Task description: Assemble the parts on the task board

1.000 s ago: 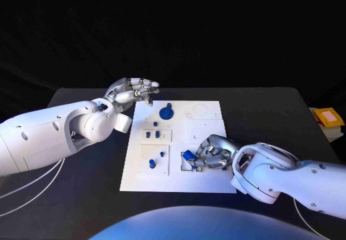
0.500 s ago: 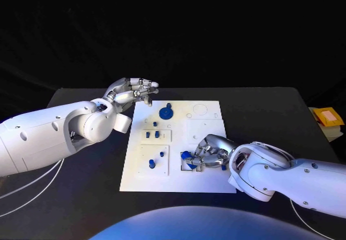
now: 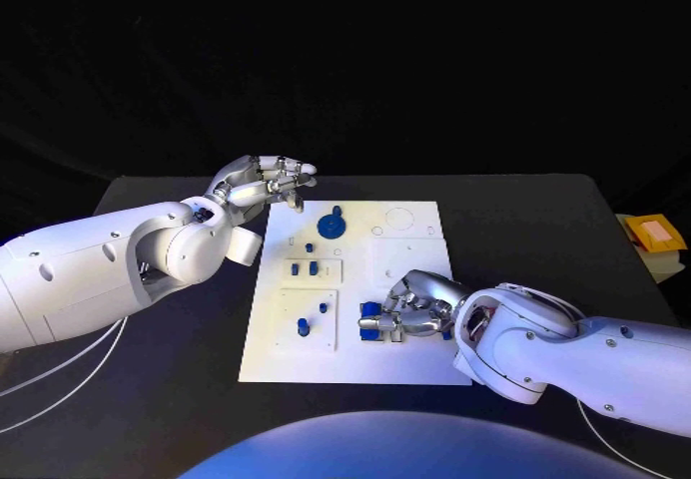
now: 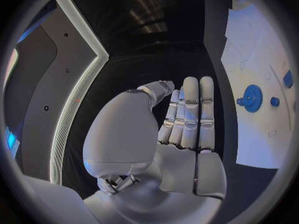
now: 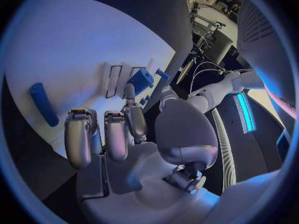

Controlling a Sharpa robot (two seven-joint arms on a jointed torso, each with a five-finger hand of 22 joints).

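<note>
Shifted a bit toward the board's near-left since a second ago: the right hand point(image 3: 413, 311), with the small blue block point(image 3: 374, 309) carried along at its fingertips. That block looks pinched between thumb and a finger, right over the rectangular slot on the task board point(image 3: 289, 361), so seating seems close but not done. Nothing has been moved by the left hand point(image 3: 264, 184); its fingers are curled in on nothing, off the board's far-left corner, near the blue gear point(image 3: 333, 224).

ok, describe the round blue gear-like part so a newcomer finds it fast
Start at the white task board mid-table. Go to its far end, near the left hand. The round blue gear-like part lies there, the widest blue piece; the others are small pegs and blocks.
</note>
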